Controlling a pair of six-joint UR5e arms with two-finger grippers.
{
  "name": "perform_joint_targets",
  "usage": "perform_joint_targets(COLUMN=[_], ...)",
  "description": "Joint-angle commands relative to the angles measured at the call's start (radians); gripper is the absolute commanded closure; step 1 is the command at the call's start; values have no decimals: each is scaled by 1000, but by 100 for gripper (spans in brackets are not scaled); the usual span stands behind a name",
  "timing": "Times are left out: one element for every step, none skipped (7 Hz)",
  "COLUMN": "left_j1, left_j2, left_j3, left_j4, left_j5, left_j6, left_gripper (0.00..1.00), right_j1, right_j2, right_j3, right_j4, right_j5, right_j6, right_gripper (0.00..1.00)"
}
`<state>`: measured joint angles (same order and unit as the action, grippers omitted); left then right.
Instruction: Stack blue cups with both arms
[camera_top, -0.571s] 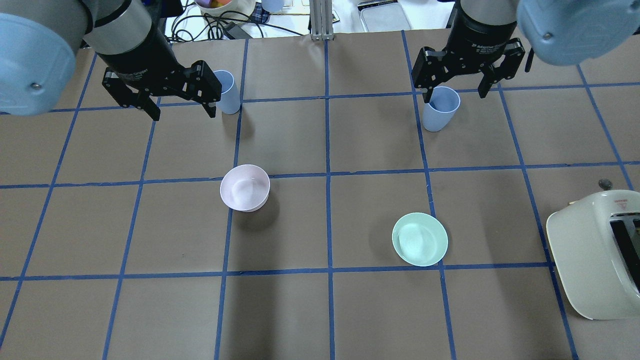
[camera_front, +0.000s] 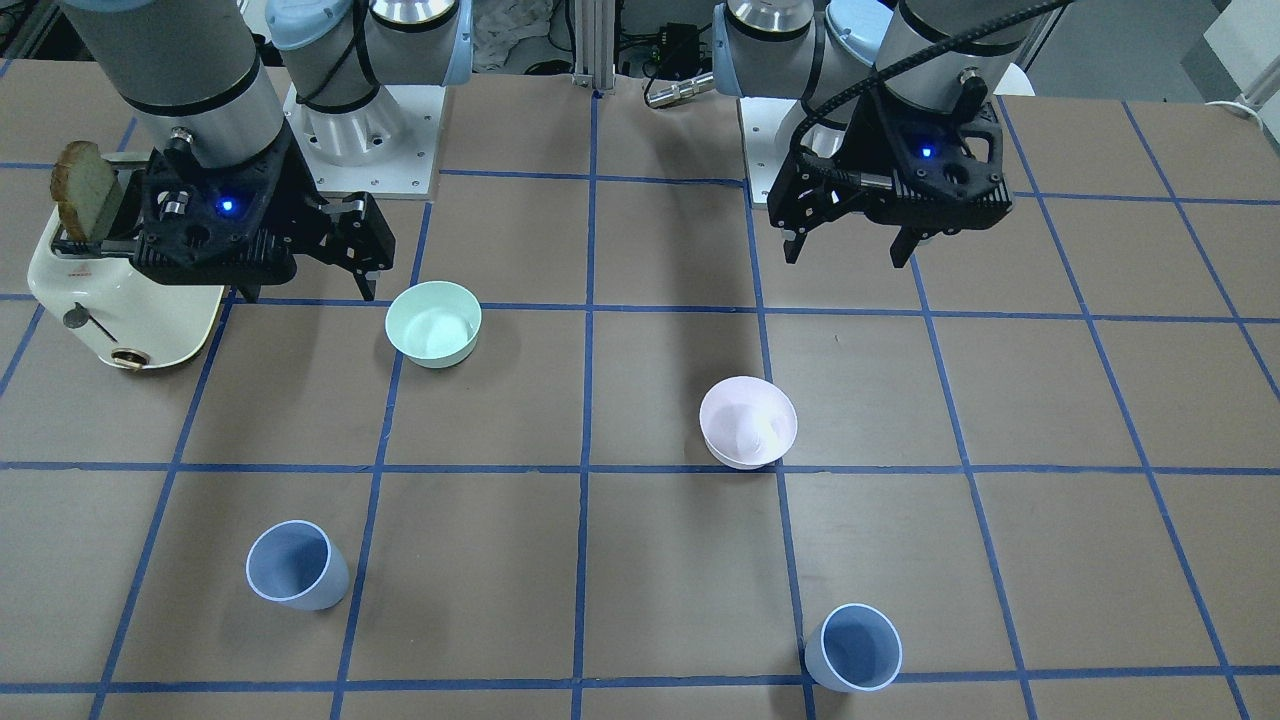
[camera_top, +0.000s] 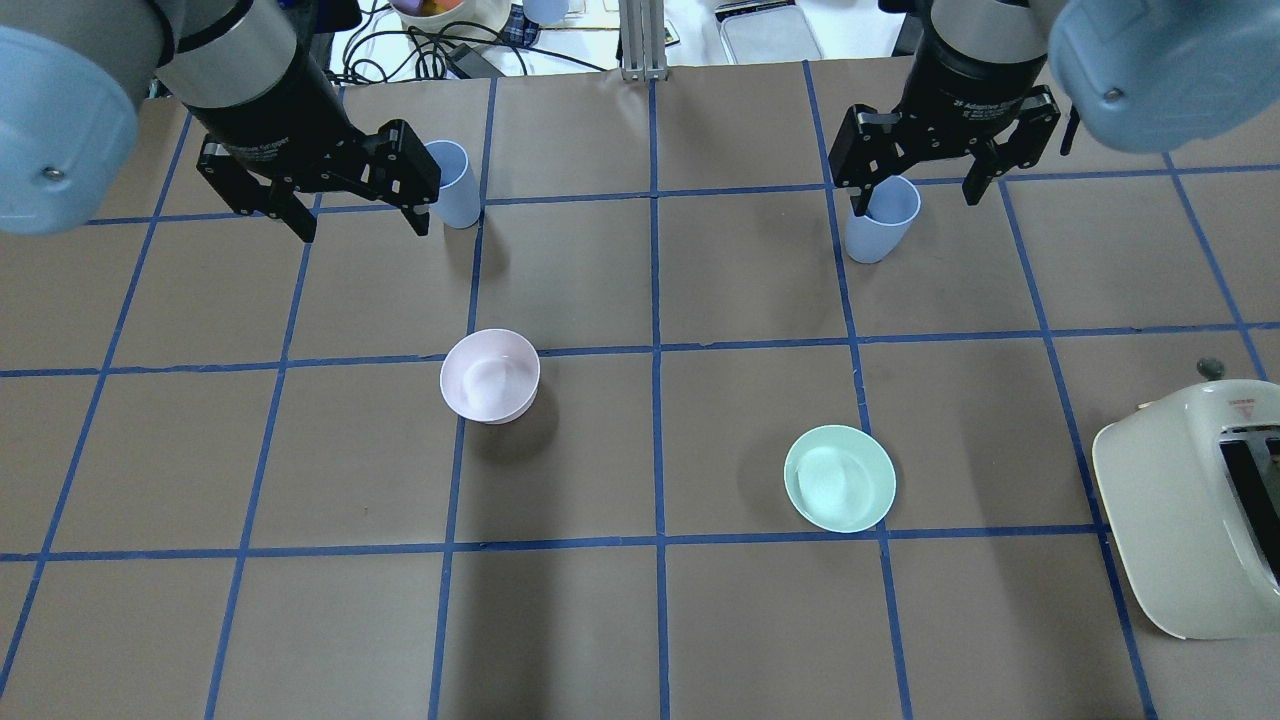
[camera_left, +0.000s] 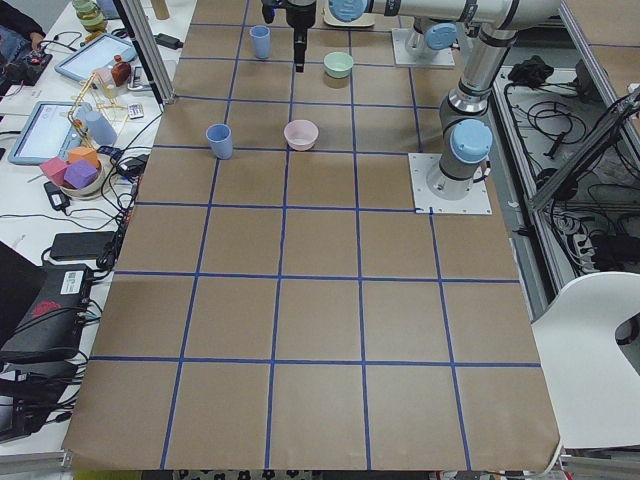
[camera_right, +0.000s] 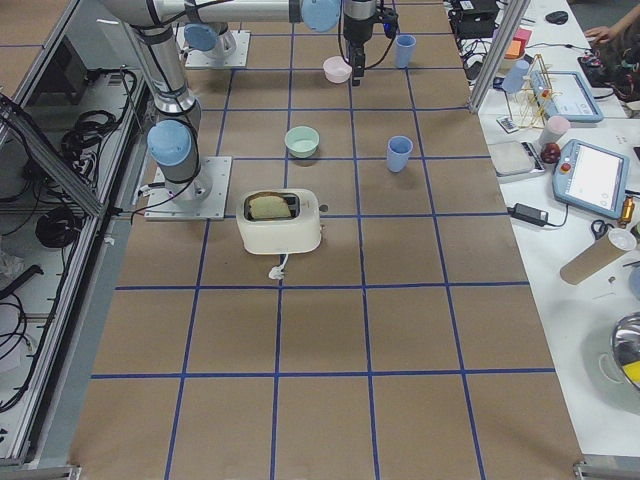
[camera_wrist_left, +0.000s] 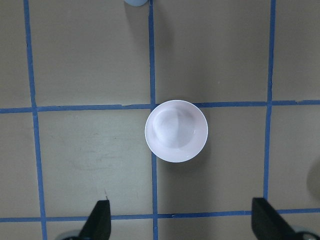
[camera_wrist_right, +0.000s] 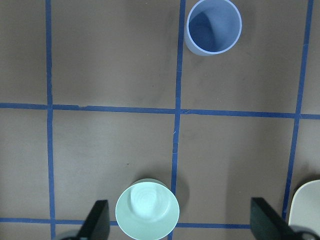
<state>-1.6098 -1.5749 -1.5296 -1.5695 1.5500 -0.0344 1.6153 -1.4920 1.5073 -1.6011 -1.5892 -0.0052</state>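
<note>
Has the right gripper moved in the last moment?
Yes, slightly. In the overhead view the right gripper has slid down and right: its jaws now reach further past the blue tape line beside the blue cup.

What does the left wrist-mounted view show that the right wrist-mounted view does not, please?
Only the left wrist view: the pale pink bowl mid-frame, the open left gripper, plus a sliver of one blue cup at the top edge. Only the right wrist view: the other blue cup seen whole, the mint-green bowl, a corner of the cream toaster, and the open right gripper. Both: the brown table with blue tape lines.
</note>
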Motion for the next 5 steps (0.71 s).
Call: perform_joint_targets(left_j1=[5,5,5,5,5], left_j2=[-45,-113,-210,-340,-461], left_j3=[61,112,187,281,339], left_j4=[-61,-63,-46,13,82], left_j5=[12,7,2,7,10], left_j6=[-2,-4,-2,7,13], left_gripper=[0,0,0,0,0], right_j1=[0,0,-2,-2,-6], right_j2=[-2,-2,-1,-1,1], right_j3=[-1,-1,-1,1,1], right_j4=[-3,-2,-3,-3,-6], right_j5=[0,-2,0,-2,1], right_j6=[1,-2,-3,-4,-3], right_gripper=[0,0,0,0,0])
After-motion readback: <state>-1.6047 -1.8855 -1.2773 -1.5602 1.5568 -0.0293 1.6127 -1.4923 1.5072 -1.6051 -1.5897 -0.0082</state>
